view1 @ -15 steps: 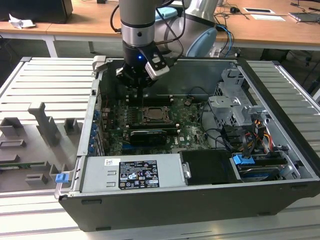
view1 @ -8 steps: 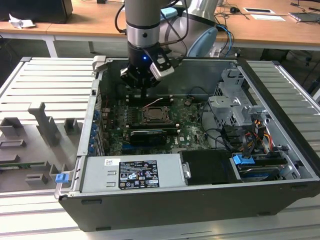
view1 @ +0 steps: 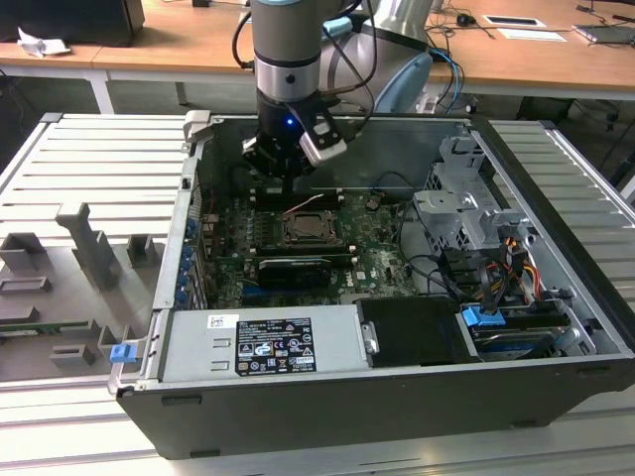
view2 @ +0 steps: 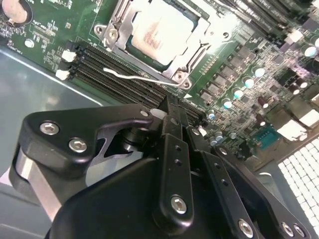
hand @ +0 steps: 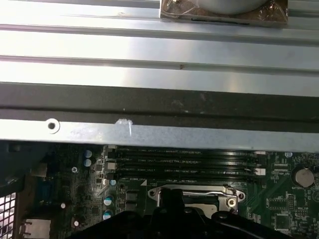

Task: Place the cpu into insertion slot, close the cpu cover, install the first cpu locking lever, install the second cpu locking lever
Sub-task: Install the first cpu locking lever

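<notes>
Second wrist view: the tool point(view2: 169, 109), pinched shut on nothing, seemingly for pushing, hovers just short of the unlatched locking lever point(view2: 130, 76); beyond it the cpu point(view2: 164, 30) lies under the lowered cpu cover point(view2: 193, 59).

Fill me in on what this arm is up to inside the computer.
A robot arm reaches into an open computer case, its gripper hanging just above the memory slots beside the insertion slot. In the second wrist view the cpu already sits there, and the cpu cover looks folded down around it. One thin wire lever sticks out free alongside, seemingly not latched.
</notes>
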Controlling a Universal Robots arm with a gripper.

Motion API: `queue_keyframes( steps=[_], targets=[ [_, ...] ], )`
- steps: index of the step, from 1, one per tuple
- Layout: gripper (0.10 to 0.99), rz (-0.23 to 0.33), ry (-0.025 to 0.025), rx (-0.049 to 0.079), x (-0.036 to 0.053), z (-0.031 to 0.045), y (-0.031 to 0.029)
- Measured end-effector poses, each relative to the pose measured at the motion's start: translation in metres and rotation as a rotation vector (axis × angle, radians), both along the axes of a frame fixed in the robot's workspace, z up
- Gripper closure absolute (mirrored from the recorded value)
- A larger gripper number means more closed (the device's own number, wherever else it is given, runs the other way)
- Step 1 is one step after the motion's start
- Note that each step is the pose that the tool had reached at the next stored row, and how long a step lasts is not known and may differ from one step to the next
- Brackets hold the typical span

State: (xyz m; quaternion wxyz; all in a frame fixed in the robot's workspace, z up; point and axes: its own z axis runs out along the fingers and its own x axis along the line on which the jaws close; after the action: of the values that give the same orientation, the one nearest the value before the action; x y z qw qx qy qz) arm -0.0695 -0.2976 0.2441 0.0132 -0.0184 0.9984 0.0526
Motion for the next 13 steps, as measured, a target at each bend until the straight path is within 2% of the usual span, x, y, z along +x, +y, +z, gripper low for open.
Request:
queue_keyframes(
  steps=[2,4,13],
  targets=[
    [0.98,0.0,0.0,0.022,0.0,-0.0006,0.0],
    [0.98,0.0,-0.0001,0.033,0.0,-0.0016,0.0],
    [0.98,0.0,-0.0001,0.033,0.0061,-0.0067,-0.0001]
  ],
)
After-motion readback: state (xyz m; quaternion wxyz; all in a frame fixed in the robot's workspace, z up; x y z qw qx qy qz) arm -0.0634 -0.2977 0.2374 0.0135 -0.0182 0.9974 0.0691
